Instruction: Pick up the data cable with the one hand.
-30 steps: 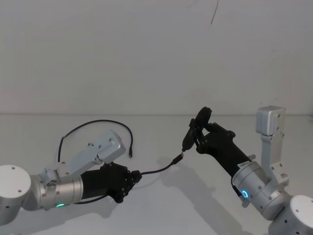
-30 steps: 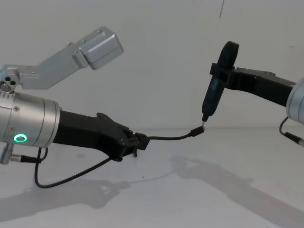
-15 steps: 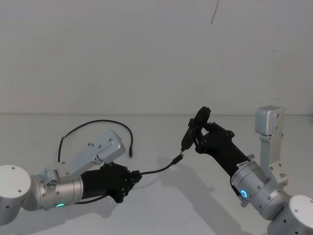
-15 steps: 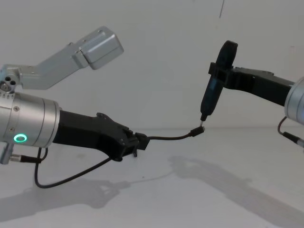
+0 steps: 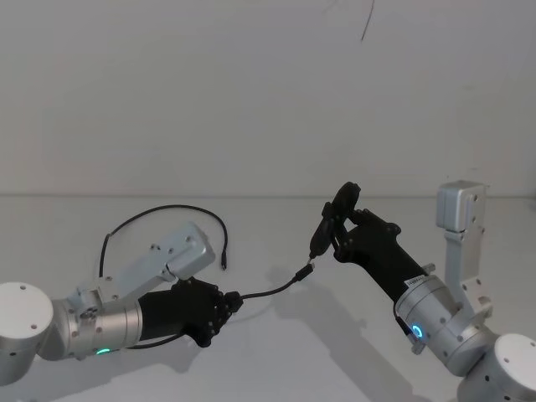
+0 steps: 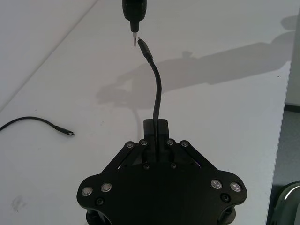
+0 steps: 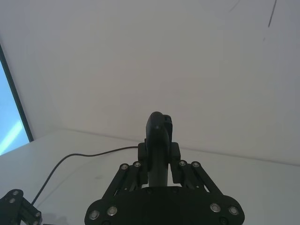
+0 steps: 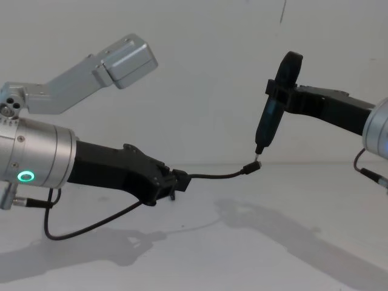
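The white table (image 5: pixel 276 352) lies under both arms. The left gripper (image 8: pixel 171 183), raised above it, is clenched on the data cable (image 8: pixel 215 176) near one plug; the free metal-tipped end arcs forward from the pincer, just below the tip of a pen-like tool (image 8: pixel 271 118). The right gripper (image 7: pixel 159 161) grasps that tool upright. The cable's remainder trails behind the left gripper across the table.

**Surroundings, non-task items**

Table (image 5: pixel 276 368): plain white, matte, with soft grey shadows lying across it. Wall (image 5: pixel 251 92) behind: plain white, meeting the table's far edge in a straight line. A thin dark line (image 5: pixel 367 21) hangs down the wall near the top of the head view. Pale blue window strip (image 7: pixel 11 112) at one edge of the right wrist view.
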Robot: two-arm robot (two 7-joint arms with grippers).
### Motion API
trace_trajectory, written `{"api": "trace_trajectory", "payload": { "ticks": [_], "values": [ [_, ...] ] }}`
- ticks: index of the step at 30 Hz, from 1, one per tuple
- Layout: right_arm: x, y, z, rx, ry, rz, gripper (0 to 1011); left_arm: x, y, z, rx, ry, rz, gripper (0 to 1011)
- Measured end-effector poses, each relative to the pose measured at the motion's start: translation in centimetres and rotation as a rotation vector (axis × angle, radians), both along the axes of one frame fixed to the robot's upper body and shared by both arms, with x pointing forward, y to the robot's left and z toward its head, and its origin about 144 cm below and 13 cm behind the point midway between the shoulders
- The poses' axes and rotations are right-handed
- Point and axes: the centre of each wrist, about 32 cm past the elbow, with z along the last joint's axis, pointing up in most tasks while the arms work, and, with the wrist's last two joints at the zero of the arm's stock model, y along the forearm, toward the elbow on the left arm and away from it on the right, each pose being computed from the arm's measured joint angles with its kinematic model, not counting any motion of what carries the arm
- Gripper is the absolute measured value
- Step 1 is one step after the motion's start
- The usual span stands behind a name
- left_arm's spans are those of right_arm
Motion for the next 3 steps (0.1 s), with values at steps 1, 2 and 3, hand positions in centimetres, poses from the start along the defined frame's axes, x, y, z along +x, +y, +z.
{"api": "trace_trajectory", "payload": {
  "ticks": [1, 2, 3],
  "values": [
    [0.00, 0.00, 0.00, 0.000, 0.000, 0.000, 263, 0.00, 0.00, 0.00, 0.000, 0.000, 0.000, 41],
    [0.00, 0.00, 0.00, 0.000, 0.000, 0.000, 263, 0.00, 0.00, 0.00, 0.000, 0.000, 0.000, 41],
    [0.00, 0.00, 0.00, 0.000, 0.000, 0.000, 263, 0.00, 0.00, 0.00, 0.000, 0.000, 0.000, 41]
  ]
}}
